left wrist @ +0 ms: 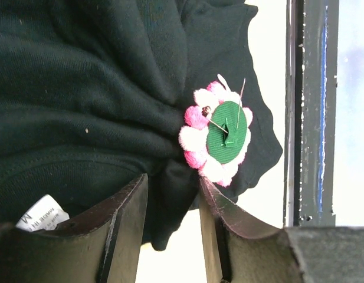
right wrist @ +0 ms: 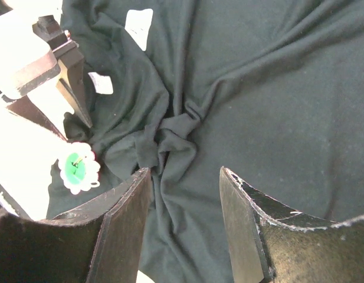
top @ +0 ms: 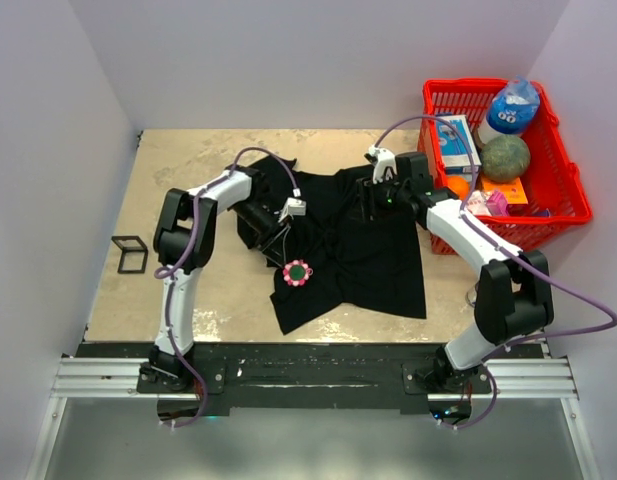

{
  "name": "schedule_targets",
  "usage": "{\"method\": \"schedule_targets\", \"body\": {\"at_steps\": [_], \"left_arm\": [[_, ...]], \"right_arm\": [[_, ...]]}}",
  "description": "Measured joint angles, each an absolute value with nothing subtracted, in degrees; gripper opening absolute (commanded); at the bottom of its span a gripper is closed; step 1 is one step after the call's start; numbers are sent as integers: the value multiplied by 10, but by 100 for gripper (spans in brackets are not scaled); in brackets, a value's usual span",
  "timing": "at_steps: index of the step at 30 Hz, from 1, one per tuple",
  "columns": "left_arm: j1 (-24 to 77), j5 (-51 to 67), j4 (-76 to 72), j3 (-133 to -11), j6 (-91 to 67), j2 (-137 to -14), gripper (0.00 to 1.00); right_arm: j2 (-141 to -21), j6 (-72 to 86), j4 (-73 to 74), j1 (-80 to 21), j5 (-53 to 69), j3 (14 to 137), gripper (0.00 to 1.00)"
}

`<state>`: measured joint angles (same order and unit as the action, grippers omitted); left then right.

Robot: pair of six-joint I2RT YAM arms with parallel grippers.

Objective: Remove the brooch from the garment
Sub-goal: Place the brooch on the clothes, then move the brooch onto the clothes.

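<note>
Patience looks like the thing to bring to this step. On the large black short-sleeved fabric shirt (top: 368, 250), at its lower-left corner close to the hem, sits the small flower-shaped brooch (top: 297, 272). It has fluffy pink and white petals round a green felt disc. The cloth around it is gathered into folds.

The left jaws hang just beside the brooch over that corner. They stand part-way apart with a fold of shirt lying in the gap, but I cannot see that they pinch anything. The right jaws hover over the shirt's middle, about half open and holding nothing, with a knot of bunched cloth just ahead of them.

To my eye the shirt needs anchoring first. The right jaws would do best to pin down cloth close to the brooch, so the shirt stays on the pale stone-patterned desk (top: 238, 310). The left jaws should close on the flower's rim only, keeping clear of the fold now between them.

A thin metal pin crosses the green disc. I would draw the brooch off along that pin's line, not straight upward, or the whole corner may lift with it.
</note>
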<state>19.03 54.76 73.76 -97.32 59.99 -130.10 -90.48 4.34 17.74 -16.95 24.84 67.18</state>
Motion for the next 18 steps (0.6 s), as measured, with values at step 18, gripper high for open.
{"method": "schedule_targets", "body": {"at_steps": [18], "left_arm": [[155, 644, 744, -939, 528, -1284, 45]], "right_arm": [[-907, 15, 192, -234, 272, 665, 52]]}}
